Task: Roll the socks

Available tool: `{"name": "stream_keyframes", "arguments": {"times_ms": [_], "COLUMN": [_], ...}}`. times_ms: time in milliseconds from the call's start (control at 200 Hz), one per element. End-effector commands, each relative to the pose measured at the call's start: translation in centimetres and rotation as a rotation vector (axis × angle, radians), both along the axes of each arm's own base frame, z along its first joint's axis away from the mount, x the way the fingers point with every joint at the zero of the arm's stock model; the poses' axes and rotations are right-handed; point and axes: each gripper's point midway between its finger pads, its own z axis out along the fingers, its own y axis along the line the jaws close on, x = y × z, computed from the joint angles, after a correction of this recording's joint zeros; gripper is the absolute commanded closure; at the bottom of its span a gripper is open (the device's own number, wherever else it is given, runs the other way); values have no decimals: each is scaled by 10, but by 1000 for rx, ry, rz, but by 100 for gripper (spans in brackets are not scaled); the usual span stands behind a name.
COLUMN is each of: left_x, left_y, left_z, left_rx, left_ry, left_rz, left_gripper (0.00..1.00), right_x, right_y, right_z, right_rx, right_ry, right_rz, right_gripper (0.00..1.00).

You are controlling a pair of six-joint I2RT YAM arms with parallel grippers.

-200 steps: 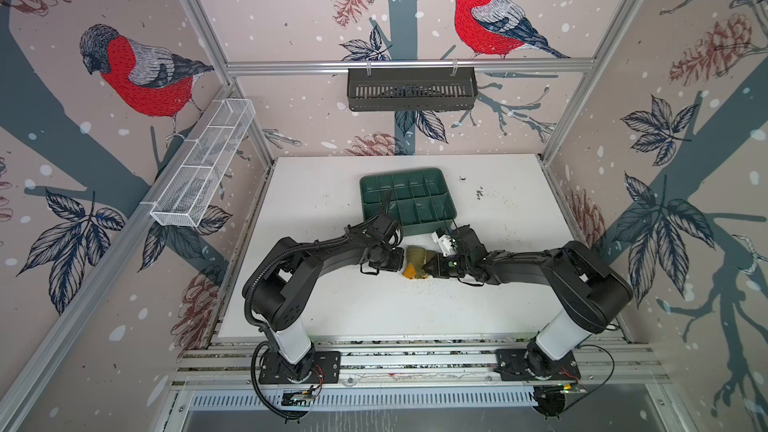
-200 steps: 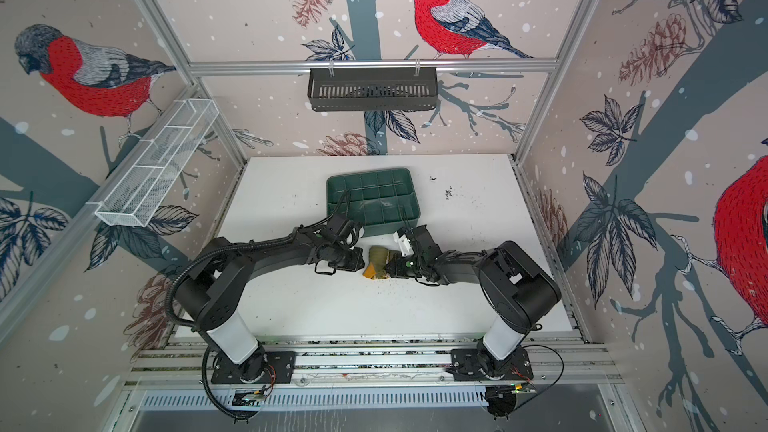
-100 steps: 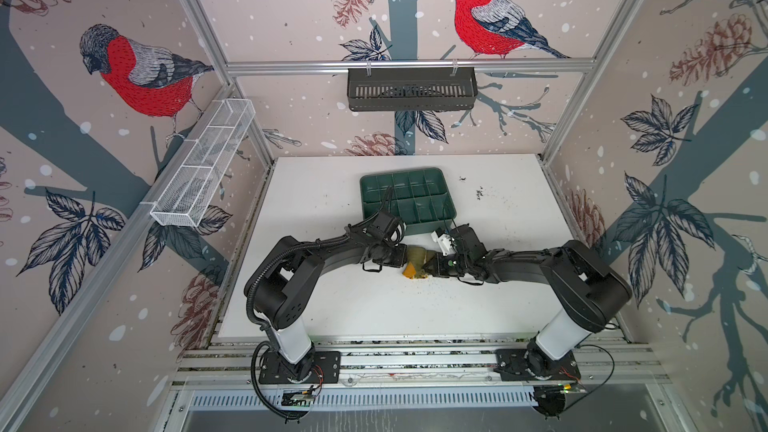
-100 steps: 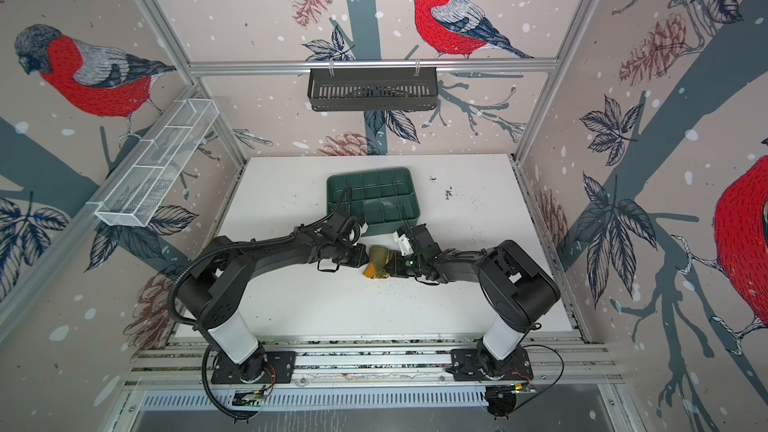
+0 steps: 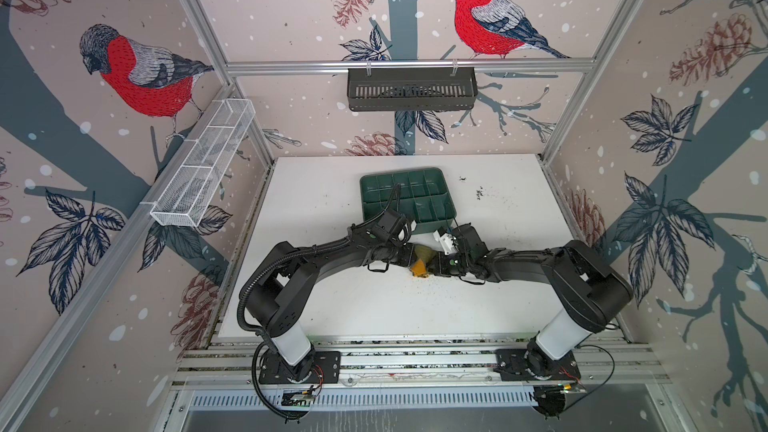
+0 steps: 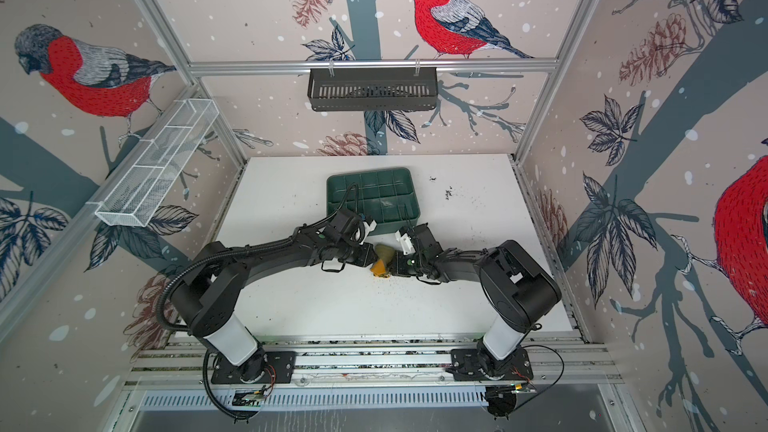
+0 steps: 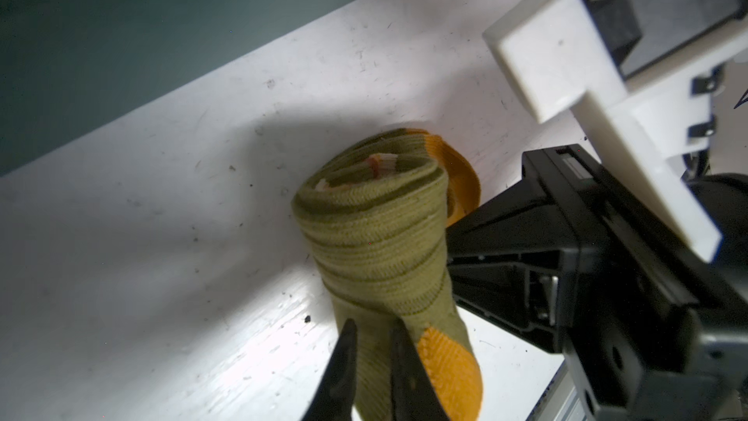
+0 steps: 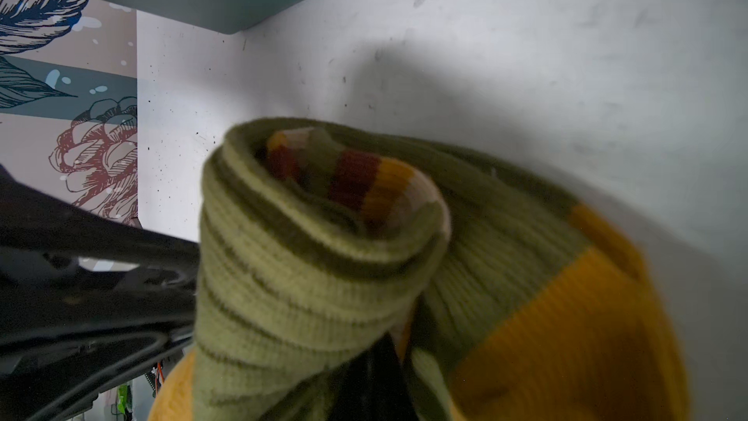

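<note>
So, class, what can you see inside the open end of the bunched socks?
Inside the bunched socks, the striped cuffs show: brown, orange and cream bands tucked into the olive layers. Anything deeper in the bunch is covered by the knit.

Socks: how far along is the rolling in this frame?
Not done yet: the olive-green knit socks are only loosely bunched and folded, striped lining showing in the open cuff. In hand: the left gripper is part open at one end, and the right gripper is shut on fabric at the other side. Remaining: the rolling itself; a mustard-orange end lies outside the bunch; it likely needs tucking before release.
</note>
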Motion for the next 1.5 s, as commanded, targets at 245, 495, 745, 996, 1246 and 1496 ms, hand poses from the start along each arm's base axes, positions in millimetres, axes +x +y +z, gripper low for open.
{"name": "stream_keyframes", "arguments": {"times_ms": [245, 495, 745, 996, 1246, 1496], "left_x": [-2, -2, -4, -1, -2, -1], "left_y": [-27, -36, -46, -49, -51, -54], "left_z": [12, 9, 4, 7, 5, 4], "left_rx": [-63, -87, -107, -105, -103, -102], "left_ry": [-1, 11, 30, 19, 24, 28], "left_rz": [-57, -67, -84, -88, -91, -97], "left_gripper": [82, 82, 82, 82, 82, 82], "right_x": [-3, -1, -2, -2, -5, -4], "right_y": [-20, -22, -26, -27, -30, -44], "right_z": [-15, -11, -11, -6, 4, 15], "right_rx": [-82, -73, -71, -70, -76, -93], "right_ry": [21, 15, 18, 20, 6, -19], "right_rz": [-39, -43, -50, -45, -36, -65], "right_gripper": [89, 76, 75, 66, 52, 52]}}
